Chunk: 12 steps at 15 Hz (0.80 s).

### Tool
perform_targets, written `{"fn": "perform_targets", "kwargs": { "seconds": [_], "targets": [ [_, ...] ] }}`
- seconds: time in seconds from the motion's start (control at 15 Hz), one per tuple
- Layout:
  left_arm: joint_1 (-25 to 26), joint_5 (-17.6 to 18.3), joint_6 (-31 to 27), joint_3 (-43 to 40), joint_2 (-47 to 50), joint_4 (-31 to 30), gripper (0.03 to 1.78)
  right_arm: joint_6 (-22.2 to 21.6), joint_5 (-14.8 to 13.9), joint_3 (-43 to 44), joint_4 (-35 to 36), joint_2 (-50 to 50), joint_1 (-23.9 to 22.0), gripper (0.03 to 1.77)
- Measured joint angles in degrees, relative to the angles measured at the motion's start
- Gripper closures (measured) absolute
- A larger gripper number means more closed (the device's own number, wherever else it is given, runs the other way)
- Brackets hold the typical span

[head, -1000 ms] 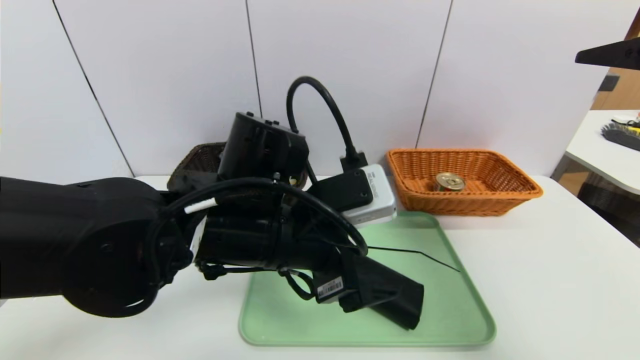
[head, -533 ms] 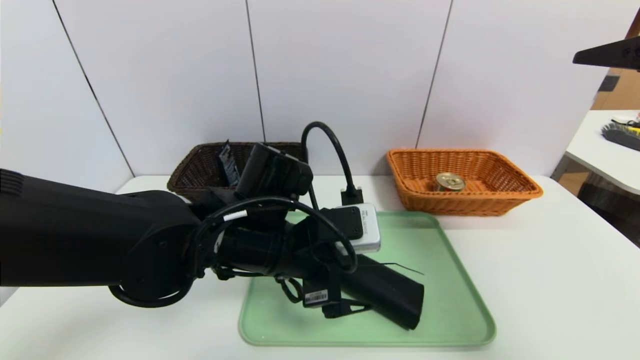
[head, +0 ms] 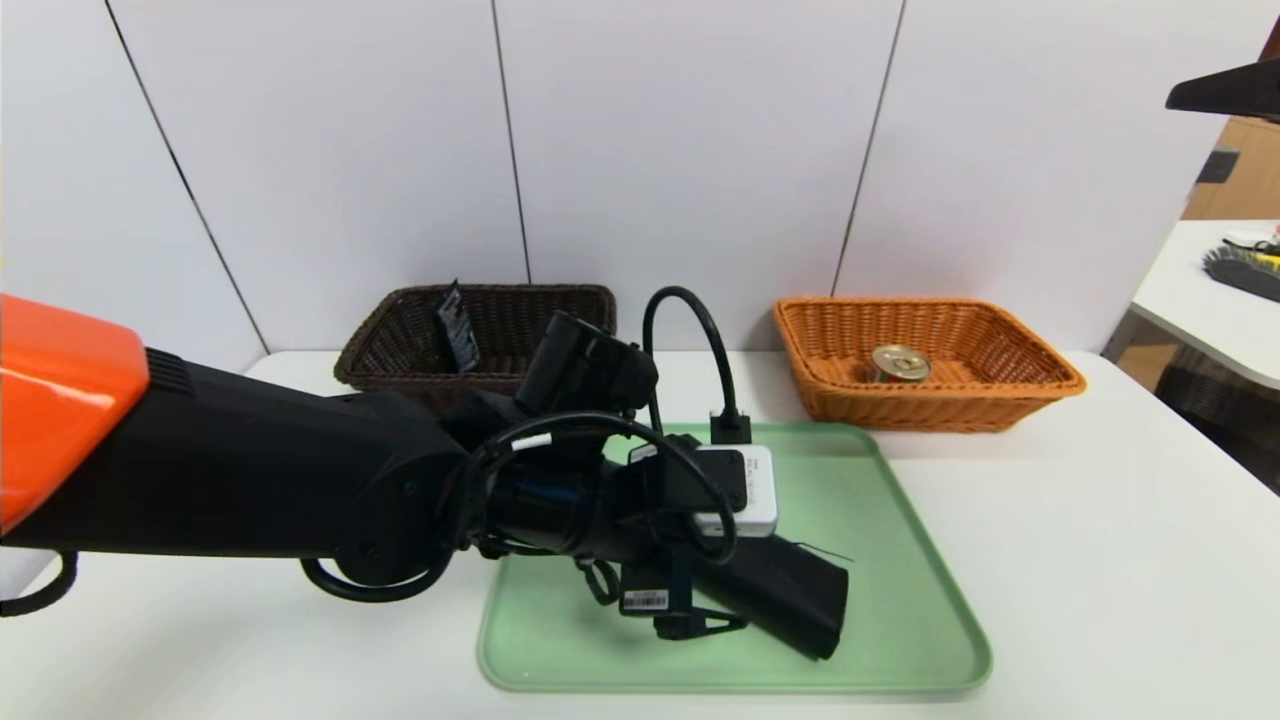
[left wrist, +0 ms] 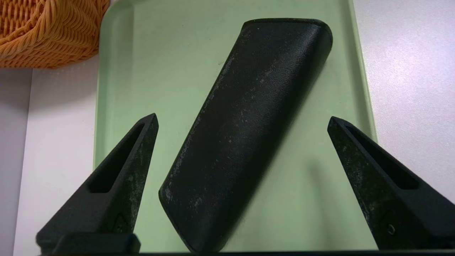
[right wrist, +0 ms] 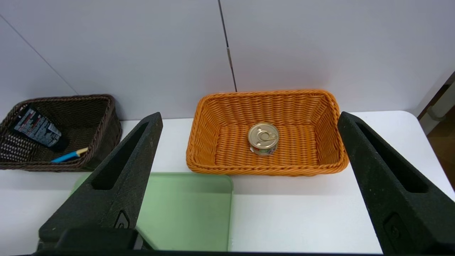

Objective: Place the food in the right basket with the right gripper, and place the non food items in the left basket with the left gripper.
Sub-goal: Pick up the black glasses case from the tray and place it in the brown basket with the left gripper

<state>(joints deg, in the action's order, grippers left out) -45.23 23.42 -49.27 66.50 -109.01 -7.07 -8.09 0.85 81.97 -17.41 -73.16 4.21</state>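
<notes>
White table (head: 1100,560): smooth green tray (head: 900,600), grainy black oblong case (left wrist: 245,131) between spread left gripper (left wrist: 242,121) fingers (left wrist: 121,170); right gripper (right wrist: 249,119) agape.

light: bright, even | shadows: soft | focus: sharp | edges: slightly bowed

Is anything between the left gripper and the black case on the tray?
Nothing visible. The left gripper is open, a finger on either side of the black case, which lies alone on the green tray.

White table (head: 1100,560): two baskets, green tray (head: 900,600)
</notes>
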Motion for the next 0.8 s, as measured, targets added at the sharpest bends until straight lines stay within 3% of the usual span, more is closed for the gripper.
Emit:
{"fn": "perform_targets", "kwargs": {
  "seconds": [0.33, 0.8],
  "targets": [
    [-0.37, 0.17, -0.34, 4.52, -3.23, 6.36, 0.12, -0.04, 0.20, -0.16, 0.24, 1.00, 0.00, 0.11],
    [-0.48, 0.11, -0.30, 8.83, -6.89, 7.56, 0.12, -0.88, 1.04, -0.85, 0.05, 1.94, 0.09, 0.11]
  ]
}}
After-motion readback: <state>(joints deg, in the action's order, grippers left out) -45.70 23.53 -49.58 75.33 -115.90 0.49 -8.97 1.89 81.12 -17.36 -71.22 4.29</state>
